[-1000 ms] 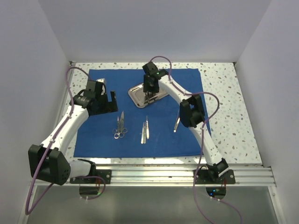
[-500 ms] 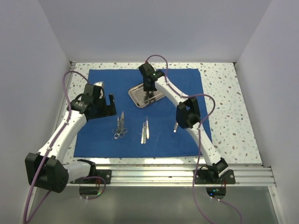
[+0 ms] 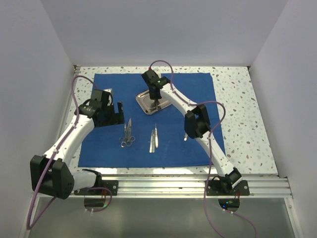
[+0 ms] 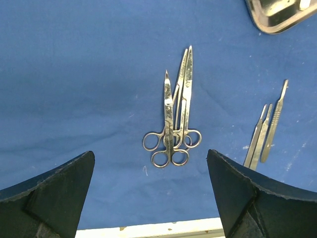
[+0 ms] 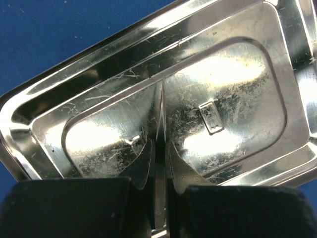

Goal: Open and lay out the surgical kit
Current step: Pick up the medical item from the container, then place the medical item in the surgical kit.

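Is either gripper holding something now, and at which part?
The right gripper pinches a slim metal tool by its shaft, the pointed end sticking out over the tray. The left gripper is open, holding nothing.

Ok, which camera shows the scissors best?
The left wrist view: the scissors lie in the middle, big, with finger rings and blades clear on the blue cloth. In the top external view the scissors look tiny. The right wrist view shows none, just the steel tray and a gripped thin tool.
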Controlling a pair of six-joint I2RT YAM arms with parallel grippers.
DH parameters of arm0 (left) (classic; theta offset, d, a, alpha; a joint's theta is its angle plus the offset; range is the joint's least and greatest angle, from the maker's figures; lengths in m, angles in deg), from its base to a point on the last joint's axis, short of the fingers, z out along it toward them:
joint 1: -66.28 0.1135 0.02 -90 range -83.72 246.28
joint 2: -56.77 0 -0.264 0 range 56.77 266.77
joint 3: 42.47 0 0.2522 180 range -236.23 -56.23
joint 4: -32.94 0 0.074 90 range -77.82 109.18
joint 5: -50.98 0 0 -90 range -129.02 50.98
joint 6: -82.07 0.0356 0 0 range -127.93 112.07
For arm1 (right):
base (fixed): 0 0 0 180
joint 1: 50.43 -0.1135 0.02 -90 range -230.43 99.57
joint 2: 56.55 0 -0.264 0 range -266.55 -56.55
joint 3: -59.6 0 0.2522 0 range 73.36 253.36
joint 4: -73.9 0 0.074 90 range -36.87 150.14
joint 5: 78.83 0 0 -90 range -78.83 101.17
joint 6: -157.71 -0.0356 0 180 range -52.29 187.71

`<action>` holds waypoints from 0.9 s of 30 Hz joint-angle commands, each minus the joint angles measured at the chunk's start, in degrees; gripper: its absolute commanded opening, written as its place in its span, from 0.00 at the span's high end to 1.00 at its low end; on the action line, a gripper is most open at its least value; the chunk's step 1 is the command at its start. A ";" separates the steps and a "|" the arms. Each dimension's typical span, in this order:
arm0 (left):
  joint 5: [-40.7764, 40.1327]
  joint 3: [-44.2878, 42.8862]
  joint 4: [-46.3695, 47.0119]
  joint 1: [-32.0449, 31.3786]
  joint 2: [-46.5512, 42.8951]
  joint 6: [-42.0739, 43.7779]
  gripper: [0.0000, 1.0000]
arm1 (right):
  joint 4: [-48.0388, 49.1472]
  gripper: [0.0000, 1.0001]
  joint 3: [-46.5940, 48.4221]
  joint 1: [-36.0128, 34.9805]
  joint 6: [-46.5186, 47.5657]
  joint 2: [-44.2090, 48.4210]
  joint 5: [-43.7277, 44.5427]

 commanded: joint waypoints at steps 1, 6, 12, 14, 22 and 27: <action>0.42 -1.32 2.50 0.10 1.79 2.57 0.00 | -2.34 1.00 -3.74 0.18 0.86 3.77 -2.80; 0.42 -6.94 4.34 0.10 6.18 2.22 0.00 | 3.10 1.00 -14.51 0.80 1.04 17.12 -1.40; 4.11 -13.36 9.88 0.01 14.27 -1.29 0.00 | 9.00 1.00 -39.63 0.89 3.06 41.55 0.98; 5.08 -15.47 11.72 -0.08 18.22 -2.79 0.00 | 9.80 1.00 -45.91 1.06 3.41 50.13 1.50; 1.48 -23.03 13.93 -6.22 32.62 -6.12 0.02 | 8.22 1.00 -76.14 1.15 -0.27 73.03 1.86; 0.86 -24.62 16.65 -10.27 38.62 -11.66 0.06 | 6.81 1.00 -87.83 1.15 -3.97 78.66 0.19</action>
